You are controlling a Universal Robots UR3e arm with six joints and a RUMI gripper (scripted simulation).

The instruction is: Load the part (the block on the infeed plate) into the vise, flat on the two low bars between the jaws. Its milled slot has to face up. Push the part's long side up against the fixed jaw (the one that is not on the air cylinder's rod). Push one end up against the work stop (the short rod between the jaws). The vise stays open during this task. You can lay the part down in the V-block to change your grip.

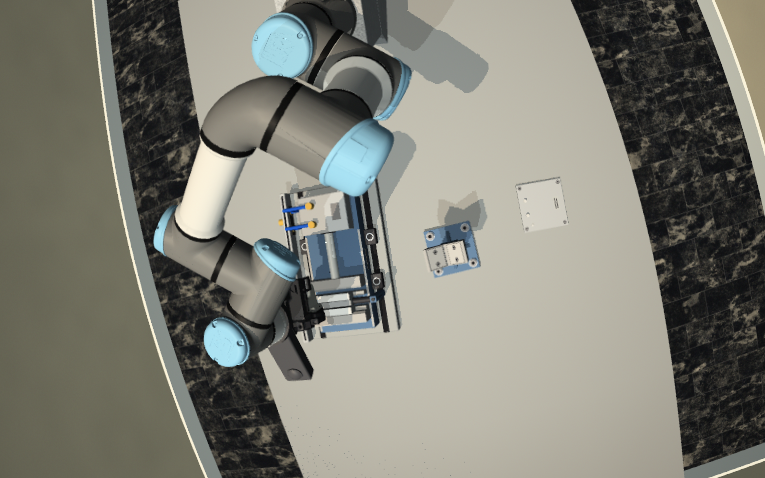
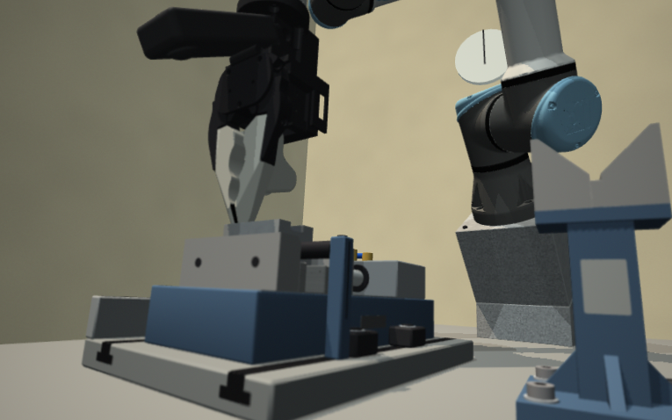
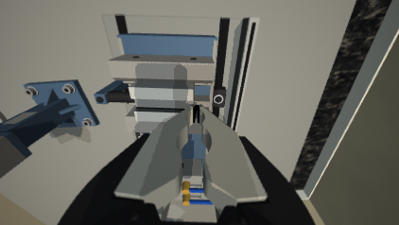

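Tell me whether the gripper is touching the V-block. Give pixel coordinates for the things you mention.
Apart. The exterior view shows the gripper (image 1: 317, 314) (image 2: 234, 220) (image 3: 197, 106) over the vise (image 1: 338, 255) (image 2: 234, 265) (image 3: 161, 66), with wall visible between it and the V-block (image 1: 455, 254) (image 2: 562, 182) (image 3: 7, 158).

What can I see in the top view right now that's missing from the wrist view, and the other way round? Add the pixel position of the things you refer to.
Only the top view has the infeed plate (image 1: 541, 213), with no block on it, and the arm's white tube (image 1: 208, 195).

Only the wrist view has the insides of the gripper's pale fingers, closed toward each other, and the two dark holes (image 3: 136, 57) in the fixed jaw.

Both show the blue base plate (image 1: 433, 273) (image 3: 87, 104) of the V-block stand, the blue air lines (image 1: 296, 226) (image 3: 202, 202) and the part in the vise.
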